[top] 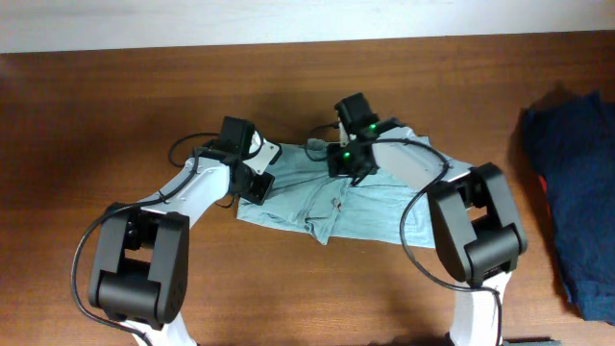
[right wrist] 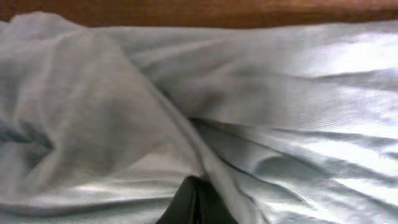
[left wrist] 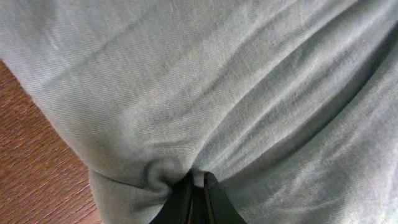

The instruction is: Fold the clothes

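On the wooden table [top: 115, 106], the T-shirt [top: 375, 207] lies crumpled between the two arms, its long axis running left to right. A dark garment [top: 577, 192] sits well apart at the right edge. The left gripper [left wrist: 196, 193] pinches the shirt's left end. The right gripper [right wrist: 194, 199] is closed on a fold at its far edge, near the middle.

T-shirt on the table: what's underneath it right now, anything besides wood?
Only wooden table shows around the T-shirt. Beneath it nothing can be seen: the fabric covers that patch, pinched by the left end effector and right end effector.
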You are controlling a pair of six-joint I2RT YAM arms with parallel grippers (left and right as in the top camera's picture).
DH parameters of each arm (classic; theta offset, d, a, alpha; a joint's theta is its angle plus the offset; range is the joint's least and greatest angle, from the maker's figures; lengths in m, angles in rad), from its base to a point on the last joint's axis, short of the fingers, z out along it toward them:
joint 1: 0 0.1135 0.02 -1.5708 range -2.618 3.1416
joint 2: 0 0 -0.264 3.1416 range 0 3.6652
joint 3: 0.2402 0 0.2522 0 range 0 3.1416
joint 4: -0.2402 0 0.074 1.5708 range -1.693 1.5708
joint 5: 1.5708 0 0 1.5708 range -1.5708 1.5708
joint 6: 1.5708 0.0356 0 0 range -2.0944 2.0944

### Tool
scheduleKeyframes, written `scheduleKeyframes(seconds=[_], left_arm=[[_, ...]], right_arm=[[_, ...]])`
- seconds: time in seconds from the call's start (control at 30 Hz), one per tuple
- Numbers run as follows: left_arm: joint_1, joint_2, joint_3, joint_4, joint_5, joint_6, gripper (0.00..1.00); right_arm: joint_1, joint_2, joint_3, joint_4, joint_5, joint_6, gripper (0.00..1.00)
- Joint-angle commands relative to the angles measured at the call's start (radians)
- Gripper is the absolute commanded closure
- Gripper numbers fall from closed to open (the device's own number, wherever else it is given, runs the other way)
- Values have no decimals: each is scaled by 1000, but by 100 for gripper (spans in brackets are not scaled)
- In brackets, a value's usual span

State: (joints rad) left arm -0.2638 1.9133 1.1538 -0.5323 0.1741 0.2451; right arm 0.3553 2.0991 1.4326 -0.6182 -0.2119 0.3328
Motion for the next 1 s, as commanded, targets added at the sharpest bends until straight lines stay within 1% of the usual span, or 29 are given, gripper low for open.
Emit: scheduleKeyframes(seconds=[0.0, 0.13, 0.23, 0.33, 0.47, 0.6, 0.67, 0.73, 0.8, 0.9, 0.97], left_arm=[[9, 31, 7, -24, -85, -14, 93], [9, -24, 44, -31, -85, -50, 89], [9, -81, 64, -25, -82, -50, 84], [10, -114, 68, 0, -83, -50, 83], [11, -112, 67, 57, -84, -50, 83], [11, -107, 67, 146, -86, -50, 83], [11, -95, 67, 194, -87, -49, 83], [11, -68, 66, 230, -86, -49, 83], [11, -29, 66, 248, -86, -49, 83], [11, 38, 66, 262, -86, -50, 87], [11, 68, 66, 272, -87, -50, 88]], right_arm=[[-48, -29, 14, -26, -157, -75, 95], [-49, -85, 26, -20, -290, -74, 95], [-46, -107, 26, -10, -382, -70, 96], [-46, -107, 26, -11, -423, -63, 96], [-27, -107, 26, 12, -425, -63, 96], [9, -95, 26, 61, -388, -63, 96], [32, -84, 26, 83, -330, -61, 96], [50, -70, 26, 101, -247, -23, 96], [58, -57, 26, 121, -195, 3, 96], [60, -30, 26, 155, -160, 26, 96], [56, -19, 26, 163, -129, 43, 96]])
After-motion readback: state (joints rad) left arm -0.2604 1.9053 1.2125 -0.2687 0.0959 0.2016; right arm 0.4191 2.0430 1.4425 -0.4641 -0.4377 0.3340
